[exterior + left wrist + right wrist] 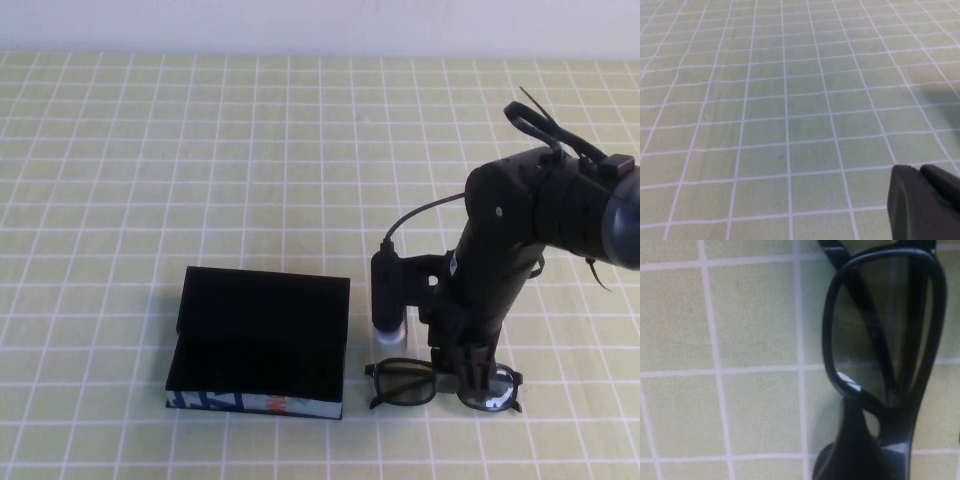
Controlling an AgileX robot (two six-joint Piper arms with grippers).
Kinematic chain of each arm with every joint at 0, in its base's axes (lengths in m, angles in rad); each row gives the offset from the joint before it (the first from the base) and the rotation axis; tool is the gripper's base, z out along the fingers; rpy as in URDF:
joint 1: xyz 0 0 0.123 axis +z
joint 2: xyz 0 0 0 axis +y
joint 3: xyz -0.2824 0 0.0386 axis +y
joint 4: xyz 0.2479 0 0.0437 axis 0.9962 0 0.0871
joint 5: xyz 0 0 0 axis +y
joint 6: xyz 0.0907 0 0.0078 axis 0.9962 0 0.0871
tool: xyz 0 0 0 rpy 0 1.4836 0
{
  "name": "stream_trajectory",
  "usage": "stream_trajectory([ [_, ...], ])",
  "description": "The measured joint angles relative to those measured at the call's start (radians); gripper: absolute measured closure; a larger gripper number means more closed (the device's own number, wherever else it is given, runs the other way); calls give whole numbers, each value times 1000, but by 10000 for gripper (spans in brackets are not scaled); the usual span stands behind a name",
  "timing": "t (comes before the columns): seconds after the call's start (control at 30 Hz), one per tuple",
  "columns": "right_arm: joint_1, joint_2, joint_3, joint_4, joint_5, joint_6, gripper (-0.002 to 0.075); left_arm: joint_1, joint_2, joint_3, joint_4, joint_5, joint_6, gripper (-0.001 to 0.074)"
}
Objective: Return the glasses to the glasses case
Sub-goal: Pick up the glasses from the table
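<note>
The glasses [443,385] were black, thick-rimmed, rectangular w/ clear lenses, lying on the green grid-pattern table [200,150] at roughly 5 o'clock in the high view, near the front edge. Their long axis ran 9-to-3 o'clock, lens fronts facing 6 o'clock toward the robot. In the right wrist view one lens [880,325] filled much of the frame, a folded temple visible through it, w/ a bright glint on the lower rim. The glasses case [262,342] sat just beside them at 9 o'clock, apart from them by a narrow strip of cloth; it was a flat black box, lid open, black lining, w/ a blue-white patterned front side and an orange mark. Its long axis also ran 9-to-3. The right gripper [462,372] was down over the glasses' bridge area, between the lenses; its jaws stood spread, not clamped on the frame as far as could be told. The left gripper [925,205] showed only as a dark edge in the left wrist view above bare cloth; it was shut, holding nothing. Open table lay wide at 12 o'clock and 9 o'clock of the case; little room remained at 6 o'clock.
</note>
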Motion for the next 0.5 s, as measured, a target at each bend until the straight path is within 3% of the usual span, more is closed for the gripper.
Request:
stream_trajectory([
  [0.5, 0, 60, -52, -7, 63, 0, 333, 0, 0, 0, 0, 0, 0, 738],
])
